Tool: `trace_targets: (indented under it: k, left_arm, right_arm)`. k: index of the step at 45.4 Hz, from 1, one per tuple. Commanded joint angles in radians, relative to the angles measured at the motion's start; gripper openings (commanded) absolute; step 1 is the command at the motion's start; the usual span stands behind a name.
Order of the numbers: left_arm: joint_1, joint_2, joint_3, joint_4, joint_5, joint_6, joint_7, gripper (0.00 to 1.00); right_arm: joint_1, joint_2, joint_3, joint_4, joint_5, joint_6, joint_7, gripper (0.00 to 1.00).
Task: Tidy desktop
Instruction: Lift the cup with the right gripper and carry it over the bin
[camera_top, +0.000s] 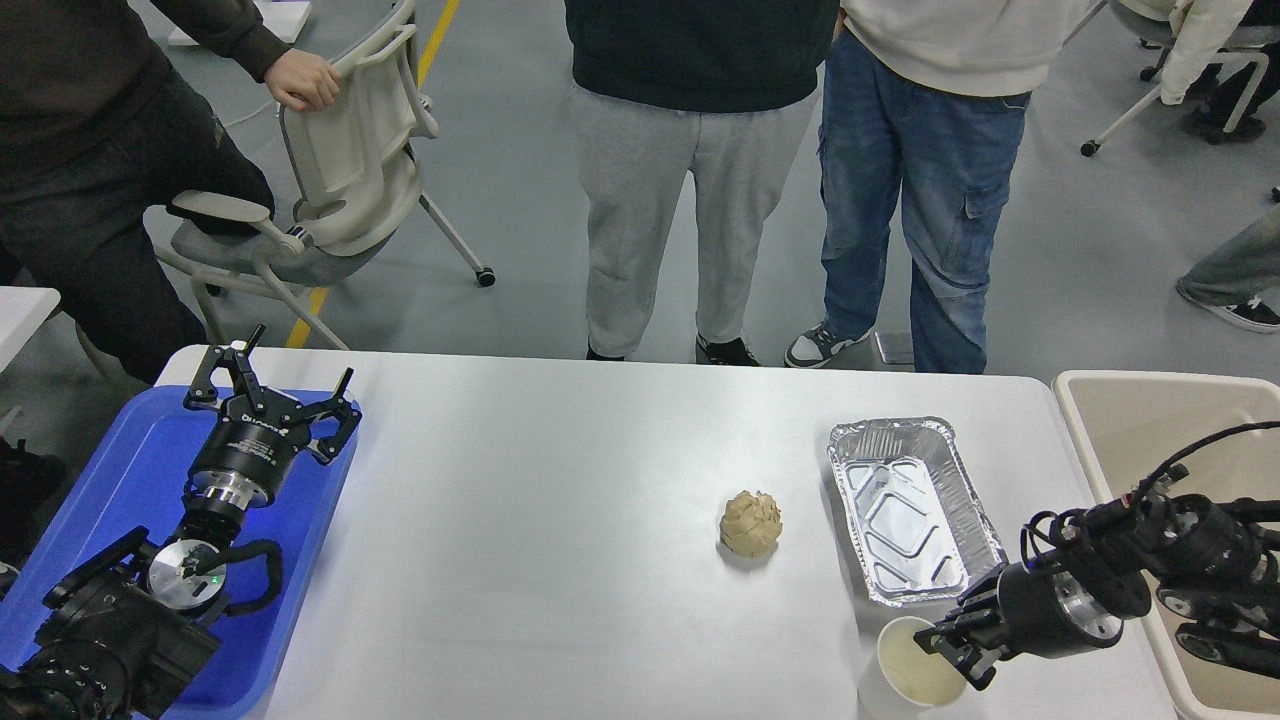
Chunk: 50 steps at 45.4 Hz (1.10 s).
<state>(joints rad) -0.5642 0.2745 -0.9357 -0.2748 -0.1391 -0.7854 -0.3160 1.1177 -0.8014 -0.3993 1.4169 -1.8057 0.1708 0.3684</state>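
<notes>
The white desktop (560, 520) fills the middle of the head view. On it lie a crumpled tan paper ball (750, 523), an empty foil tray (908, 510) to its right, and a white paper cup (912, 668) at the front right. My right gripper (952, 640) sits at the cup's rim with fingers on its right edge; whether it has closed on the cup is unclear. My left gripper (270, 392) is open and empty, held above the far edge of a blue plastic tray (130, 470).
A beige bin (1120, 400) stands off the desktop's right end. Beyond the far edge stand two people (700, 200) and a grey chair (350, 170), with a third person at the left.
</notes>
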Motion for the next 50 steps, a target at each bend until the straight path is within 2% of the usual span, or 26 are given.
trace_targets:
  k: [1, 8, 12, 24, 34, 50]
  left_arm:
    - [0.0, 0.0, 0.0, -0.001, 0.001, 0.0, 0.0, 1.0]
    - [0.0, -0.001, 0.0, 0.0, 0.001, 0.0, 0.0, 1.0]
    - [0.0, 0.0, 0.0, -0.001, 0.001, 0.0, 0.0, 1.0]
    - [0.0, 0.0, 0.0, 0.0, 0.0, 0.0, 0.0, 1.0]
    - [0.001, 0.0, 0.0, 0.0, 0.0, 0.0, 0.0, 1.0]
    - [0.001, 0.0, 0.0, 0.0, 0.0, 0.0, 0.0, 1.0]
  right_arm:
    - [0.02, -0.004, -0.004, 0.005, 0.012, 0.003, 0.021, 0.0]
    - [0.068, -0.022, -0.004, 0.033, 0.029, 0.009, 0.021, 0.0]
    - [0.145, -0.061, -0.003, 0.069, 0.089, 0.053, 0.023, 0.0]
    - [0.454, -0.205, 0.014, 0.195, 0.282, 0.308, 0.043, 0.0]
    - [0.68, -0.274, 0.022, 0.209, 0.367, 0.452, 0.043, 0.0]
    - [0.715, -0.331, 0.02, 0.208, 0.371, 0.475, 0.041, 0.0]
